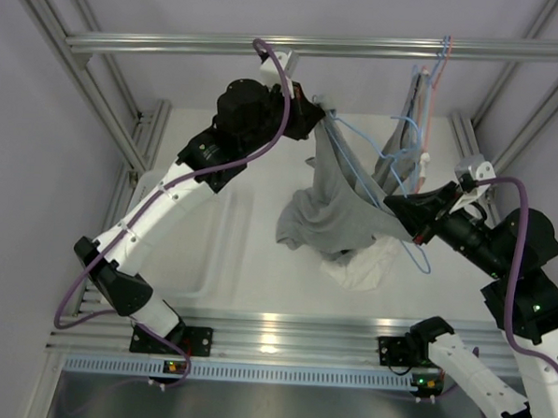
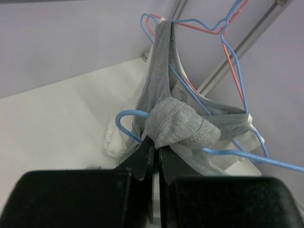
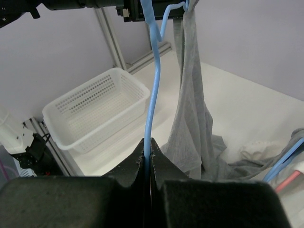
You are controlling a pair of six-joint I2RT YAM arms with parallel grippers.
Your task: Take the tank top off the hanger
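One grey tank top (image 1: 340, 208), bunched strap (image 2: 183, 126) in the clamped left tool (image 2: 156, 145), blue hanger (image 3: 154, 85) in the clamped right tool (image 3: 148, 153).

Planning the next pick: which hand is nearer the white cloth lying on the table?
Right. The right hand grips the blue hanger close by the white cloth; the left hand holds the tank top farther back.

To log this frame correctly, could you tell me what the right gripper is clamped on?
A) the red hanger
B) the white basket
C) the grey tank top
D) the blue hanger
D: in the right wrist view the right gripper is shut on the wire of the blue hanger, while the grey tank top hangs beside it, outside its fingers.
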